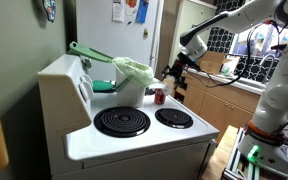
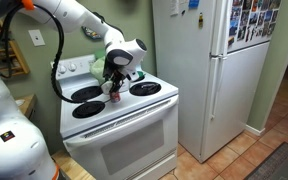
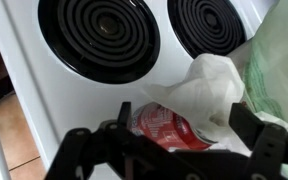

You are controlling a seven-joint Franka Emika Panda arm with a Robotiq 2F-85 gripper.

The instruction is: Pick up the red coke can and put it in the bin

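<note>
The red coke can (image 3: 169,128) stands on the white stove top between the burners and the bin; it also shows in both exterior views (image 1: 160,96) (image 2: 113,93). The bin (image 1: 133,78), pale with a crinkled light-green bag over its rim, stands at the back of the stove, right next to the can; its bag fills the right of the wrist view (image 3: 279,60). My gripper (image 3: 184,118) is open and held just above and beside the can, not yet around it. It also shows in both exterior views (image 1: 174,76) (image 2: 114,80). A pale fold of bag lies against the can.
Black coil burners (image 3: 99,30) (image 1: 121,121) lie in front of the can. A flat darker-green tray-like piece (image 1: 88,50) rests on the stove's raised back panel. A white refrigerator (image 2: 199,70) stands beside the stove. A counter with clutter (image 1: 219,75) is behind the arm.
</note>
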